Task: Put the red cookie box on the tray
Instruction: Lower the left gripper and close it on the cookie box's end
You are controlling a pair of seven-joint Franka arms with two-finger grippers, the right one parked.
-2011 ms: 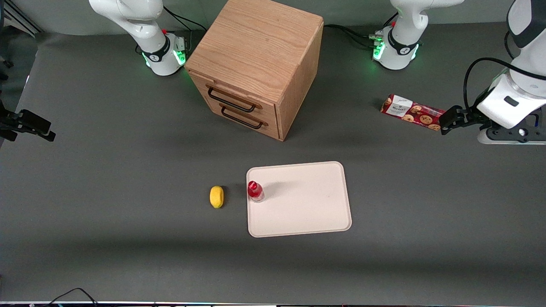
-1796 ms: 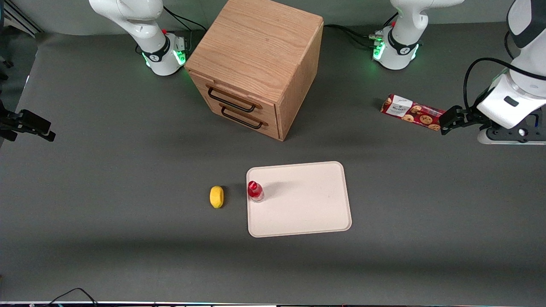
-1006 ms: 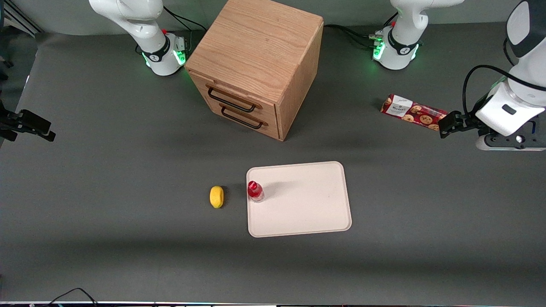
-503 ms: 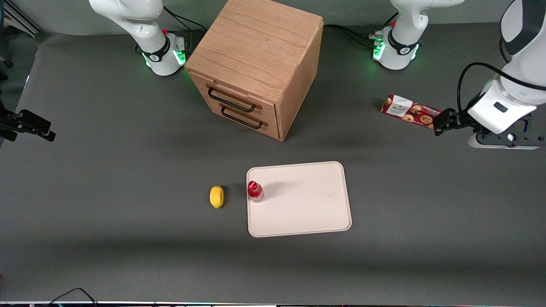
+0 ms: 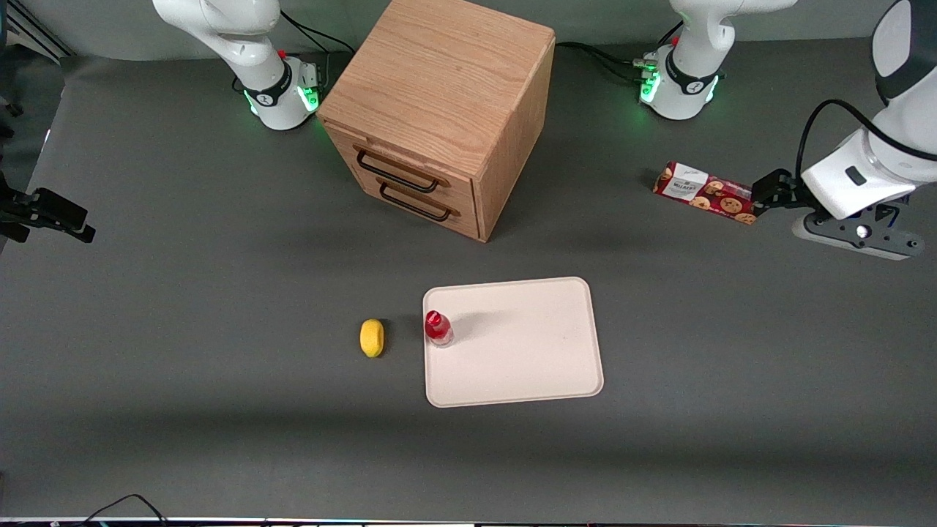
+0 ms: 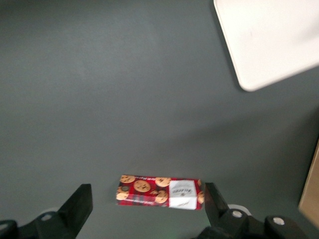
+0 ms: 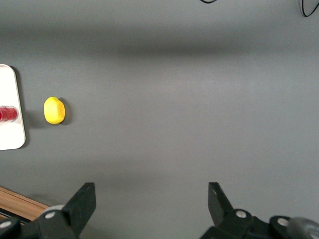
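Progress: nothing is placed yet; grasping, carrying and setting down are judged still to be done.
Box: the long dark-red cookie box [image 5: 706, 193] lies flat on the grey counter [image 5: 183, 293], toward the working arm's end, well apart from the flat cream tray [image 5: 527, 351].
Pincer: the pincer [image 6: 148, 209] is held spread wide above the box, nothing gripped.
Surroundings: a small red-capped bottle [image 5: 438, 327] stands on the tray's edge; a yellow lemon [image 5: 372, 337] lies beside it; a wooden drawer cabinet [image 5: 439, 110] is seen farther off.
Obstacles: none is seen between box and tray.

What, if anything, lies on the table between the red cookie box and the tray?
Nothing: the front view shows only bare grey table between the red cookie box and the tray. The open gripper hovers by the box's end.
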